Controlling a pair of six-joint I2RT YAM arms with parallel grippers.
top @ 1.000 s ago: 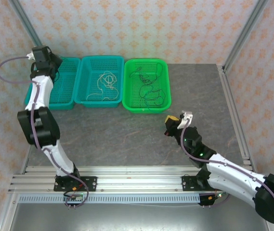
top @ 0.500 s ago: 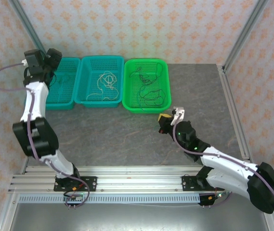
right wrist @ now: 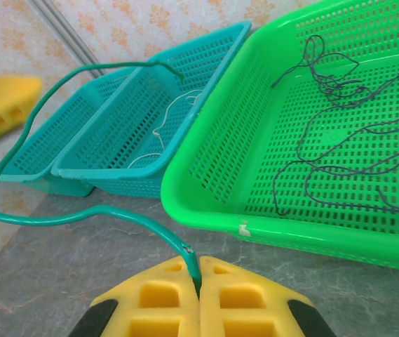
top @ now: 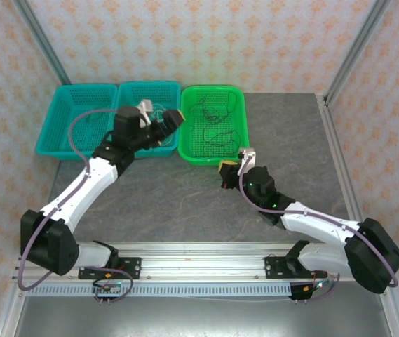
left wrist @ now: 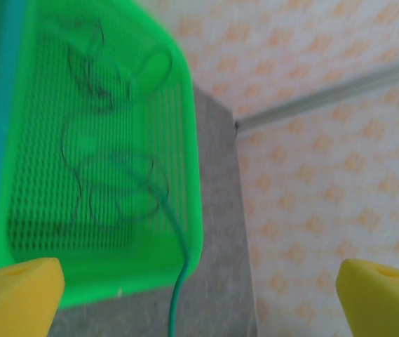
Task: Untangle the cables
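Claw (right wrist: 199,278) pinching teal cable (right wrist: 45,222), near basket rim (right wrist: 290,235)

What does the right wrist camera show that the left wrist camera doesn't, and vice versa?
Right wrist, not left: the white cable in a teal basket, and the right tool shut on the teal cable. Left wrist, not right: the table's far corner under a frame rail, seen past the open left tool. Both: the green basket holding dark cables, and the teal cable.
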